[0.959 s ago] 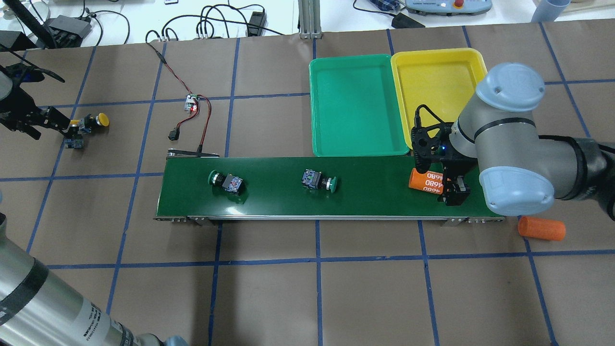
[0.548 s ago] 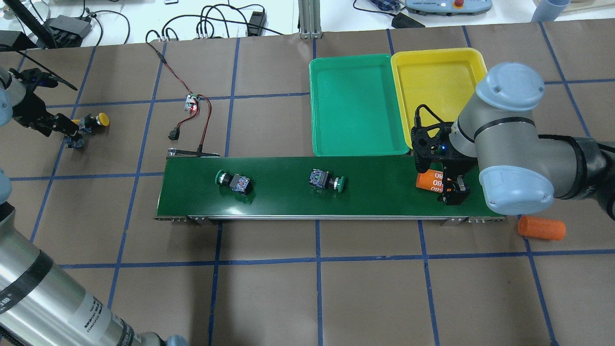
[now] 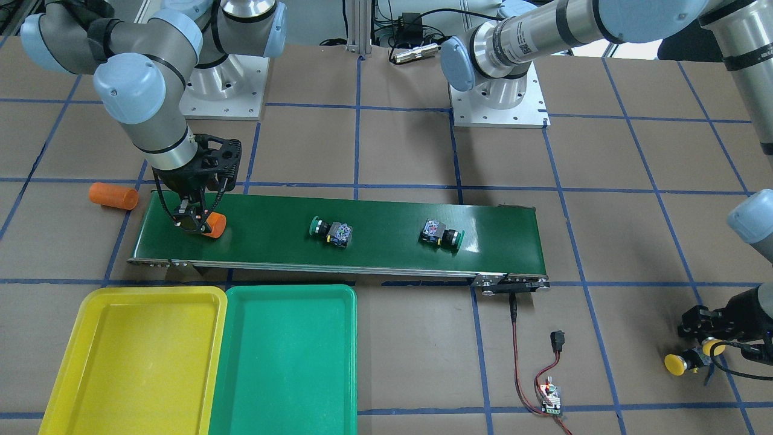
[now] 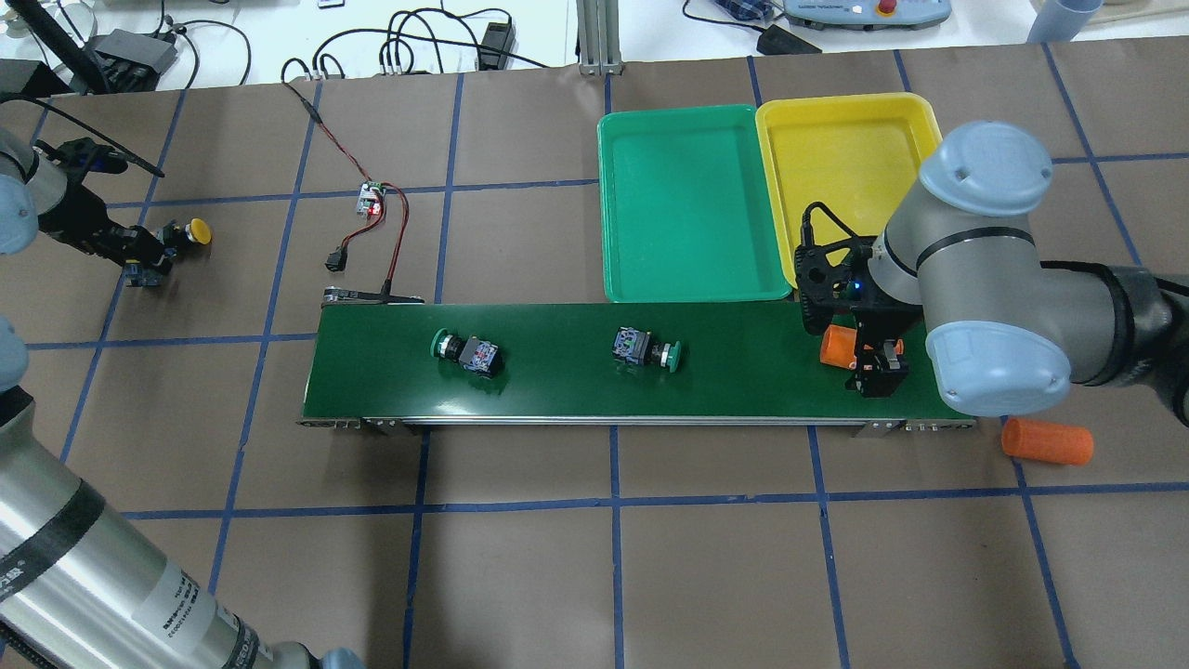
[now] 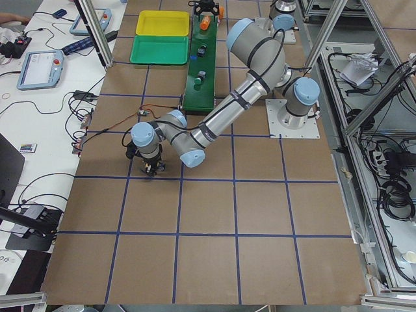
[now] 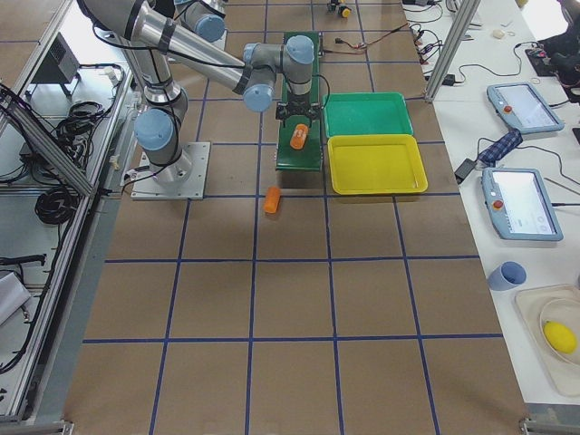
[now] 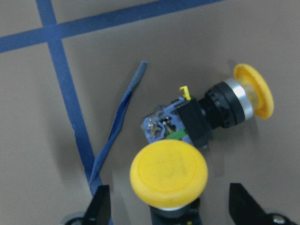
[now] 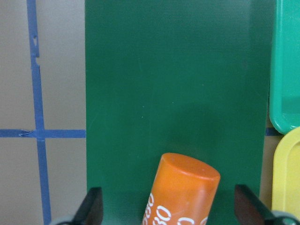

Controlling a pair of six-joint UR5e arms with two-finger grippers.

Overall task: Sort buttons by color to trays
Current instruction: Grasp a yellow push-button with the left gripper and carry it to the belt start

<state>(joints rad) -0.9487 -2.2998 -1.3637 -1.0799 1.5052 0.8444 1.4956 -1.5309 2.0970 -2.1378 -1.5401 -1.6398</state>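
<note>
While spread, right gripper (image 8: 169, 208) astride cylinder (image 8: 187, 187)

Two buttons (image 4: 466, 351) lie on the belt (image 4: 557, 381), a cylinder (image 4: 835, 345) at its end beside two trays (image 4: 687, 204).

**One partial number, on the orange cylinder**

In the right wrist view, the orange cylinder (image 8: 187, 187) on the belt (image 8: 178, 70) carries white print along its side. The digits "80" can be read. One more character before them, and a curved one on the line below, are cut off by the picture's lower edge. The cylinder lies between the spread fingers of the right tool (image 8: 168, 208). In the overhead view only a bare orange end shows beside that tool. A white label (image 3: 520, 43) on the left arm (image 3: 574, 24) has a square code and fine print, too small to read.
</note>
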